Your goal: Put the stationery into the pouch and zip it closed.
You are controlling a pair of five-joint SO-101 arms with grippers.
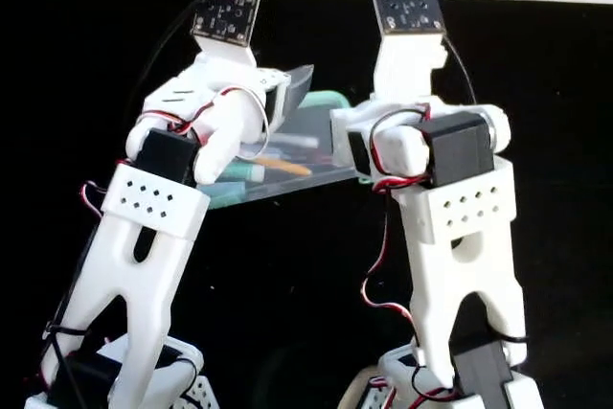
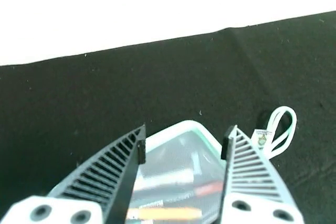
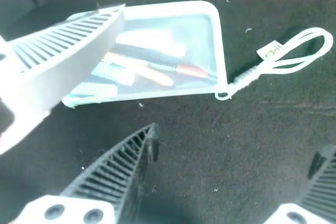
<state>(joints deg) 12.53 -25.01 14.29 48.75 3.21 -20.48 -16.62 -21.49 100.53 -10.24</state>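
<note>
The clear pouch [image 1: 292, 155] with a teal rim lies flat on the black table between the two arms. Inside it are several pens, one of them orange and another red. A white cord loop [image 3: 294, 51] hangs off its zipper corner. My left gripper [image 2: 184, 142] is open and hovers over one end of the pouch [image 2: 181, 156], with a finger on either side. The right gripper [image 3: 236, 153] is open above bare table, short of the pouch's long edge [image 3: 173, 40]. One left finger [image 3: 68, 56] crosses in front of the pouch.
The black cloth [image 1: 536, 64] covers the table up to a white wall at the back. The cord loop [image 2: 275, 129] lies on the cloth beside the left gripper. Both arm bases stand at the near edge.
</note>
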